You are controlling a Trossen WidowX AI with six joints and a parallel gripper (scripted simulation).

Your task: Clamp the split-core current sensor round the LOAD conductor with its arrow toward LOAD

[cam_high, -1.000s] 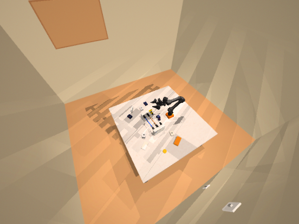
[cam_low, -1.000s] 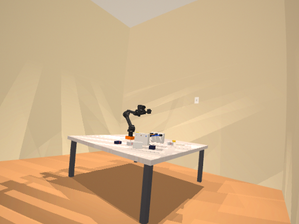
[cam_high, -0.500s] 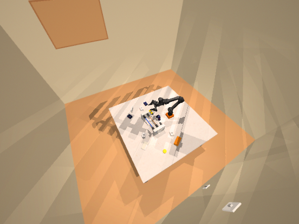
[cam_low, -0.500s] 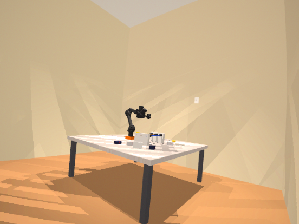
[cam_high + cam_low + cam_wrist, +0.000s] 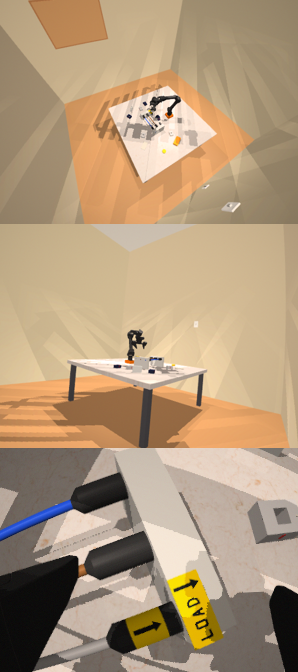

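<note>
Arm [image 5: 178, 99] [image 5: 130, 343]: black, six-joint, on an orange base [image 5: 168, 116] [image 5: 129, 362]. Clock faces are laid on the pictures, twelve at the top. In the top view the lower arm leans from the base toward 1 o'clock, bends sharply at the elbow, and the forearm runs toward 9 o'clock. In the exterior view the wrist is folded downward, fingers pointing to 6 o'clock, raised above the table [image 5: 189, 130] [image 5: 89, 367].

Gripper [image 5: 153, 109] [image 5: 140, 346] [image 5: 180, 581]: jaws wide apart, nothing between them; placed at 12 o'clock of the stand [image 5: 160, 129] [image 5: 141, 362] [image 5: 162, 538] in the top view.

LOAD conductor [image 5: 85, 649]: grey, entering a black sleeve with a yellow band [image 5: 145, 628]; band arrow toward 3 o'clock. Yellow LOAD label [image 5: 195, 609] on the panel, just beside the sleeve. Above it in the wrist view, an orange conductor [image 5: 82, 570], then a blue one [image 5: 148, 123] [image 5: 37, 519].

Sensor: not identifiable with certainty. Candidates in the top view: a dark blue block [image 5: 157, 117] between stand and base, at the base's 9 o'clock; others at the stand's 11 [image 5: 144, 103] and 10 o'clock [image 5: 129, 116].

Grey block [image 5: 257, 523]: windowed, red-marked, at 2 o'clock in the wrist view.

Orange block [image 5: 177, 140]: the stand's 4 o'clock. Yellow disc [image 5: 164, 151]: 5 o'clock.
</note>
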